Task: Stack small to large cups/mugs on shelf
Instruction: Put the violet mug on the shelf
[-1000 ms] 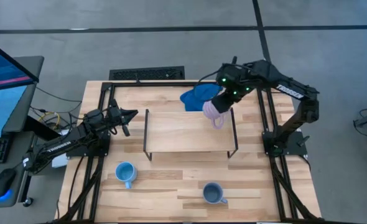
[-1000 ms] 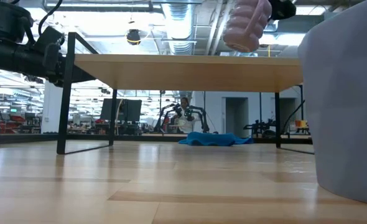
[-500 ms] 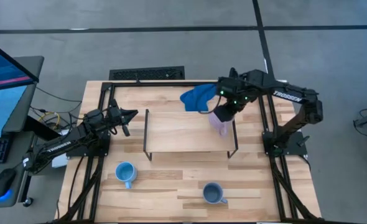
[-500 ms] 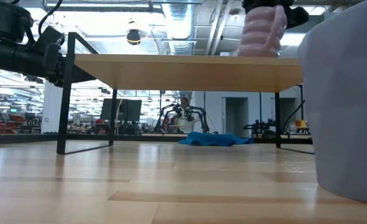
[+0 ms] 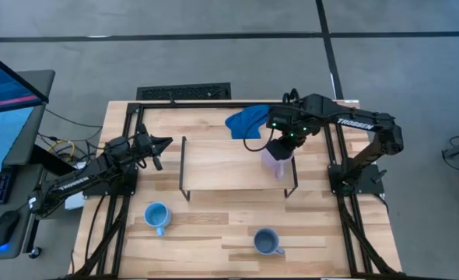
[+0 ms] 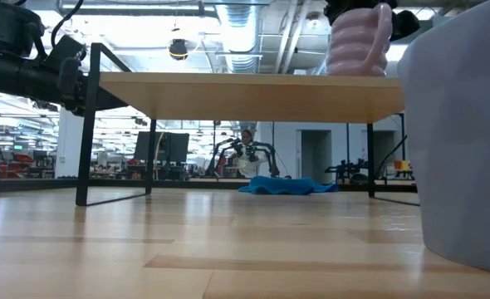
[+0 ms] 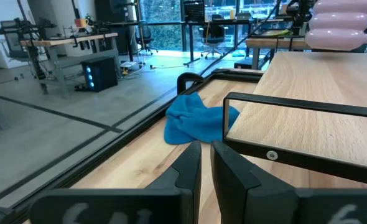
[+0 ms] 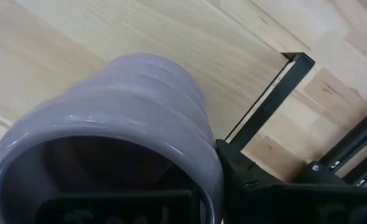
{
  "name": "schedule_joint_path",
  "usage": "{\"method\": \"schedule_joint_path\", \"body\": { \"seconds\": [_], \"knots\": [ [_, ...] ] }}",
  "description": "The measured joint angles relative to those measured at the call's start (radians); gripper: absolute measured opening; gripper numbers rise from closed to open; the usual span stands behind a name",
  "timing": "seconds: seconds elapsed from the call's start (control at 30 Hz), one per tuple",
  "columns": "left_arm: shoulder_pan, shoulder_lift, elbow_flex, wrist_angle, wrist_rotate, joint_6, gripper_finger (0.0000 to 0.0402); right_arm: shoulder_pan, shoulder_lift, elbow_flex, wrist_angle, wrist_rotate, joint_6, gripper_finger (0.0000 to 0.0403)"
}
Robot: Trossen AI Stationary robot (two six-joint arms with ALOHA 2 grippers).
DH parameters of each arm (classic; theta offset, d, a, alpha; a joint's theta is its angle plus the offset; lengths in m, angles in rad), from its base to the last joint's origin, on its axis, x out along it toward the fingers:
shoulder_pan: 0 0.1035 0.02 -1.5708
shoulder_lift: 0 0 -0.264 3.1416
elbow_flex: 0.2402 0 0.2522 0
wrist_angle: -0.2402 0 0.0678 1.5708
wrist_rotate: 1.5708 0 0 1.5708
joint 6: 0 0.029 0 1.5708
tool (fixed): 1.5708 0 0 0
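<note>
The pale lilac mug (image 5: 275, 163) stands upright over the right end of the light-wood shelf (image 5: 225, 165), its ribbed body (image 6: 357, 46) level with the shelf top (image 6: 245, 86). I cannot tell whether it rests on the board. My right gripper (image 5: 281, 145) is above it, pointing down and shut on it. The sky-blue mug (image 5: 156, 215) and the grey-blue mug (image 5: 266, 241) stand on their bases on the table near the front edge. My left gripper (image 5: 164, 143) waits shut and level beside the shelf's left end. My right gripper holds the lilac mug by its rim wall (image 8: 202, 155), one finger inside the mug and one finger (image 8: 249, 180) outside it. The fingers come from above, pointing down. The mug hangs upright, mouth up, with its handle (image 6: 385, 29) to one side.
A bright blue cloth (image 5: 245, 122) lies on the table behind the shelf. The shelf's black wire legs (image 6: 87, 124) stand at its corners. The grey-blue mug (image 6: 465, 141) fills the low view's right side. A black frame (image 5: 184, 92) borders the tabletop.
My right gripper has gone down and toward the table's near edge, carrying the lilac mug from beyond the shelf's far right corner to over its right end. The mug has tipped from tilted to upright and sunk to the shelf top.
</note>
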Motion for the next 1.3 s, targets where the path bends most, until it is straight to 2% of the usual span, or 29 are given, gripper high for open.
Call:
{"method": "schedule_joint_path", "body": {
  "seconds": [0.33, 0.63, 1.07, 1.3],
  "knots": [
    [0.0, 0.0, 0.0, 0.0, 0.0, 0.0, 0.0027, 0.003, -0.001, 0.0, -0.001, 0.001, -0.009, 0.0039],
    [0.0, 0.0, 0.0, 0.0, 0.0, 0.0, 0.0027, 0.018, 0.072, 0.006, -0.003, -0.017, -0.061, 0.0039],
    [0.0, 0.0, 0.0, 0.0, 0.0, 0.0, 0.0027, 0.02, 0.055, 0.0, -0.001, -0.017, -0.049, 0.0039],
    [0.0, 0.0, 0.0, 0.0, 0.0, 0.0, 0.0027, 0.02, 0.055, -0.001, 0.002, -0.018, -0.044, 0.0066]
  ]
}}
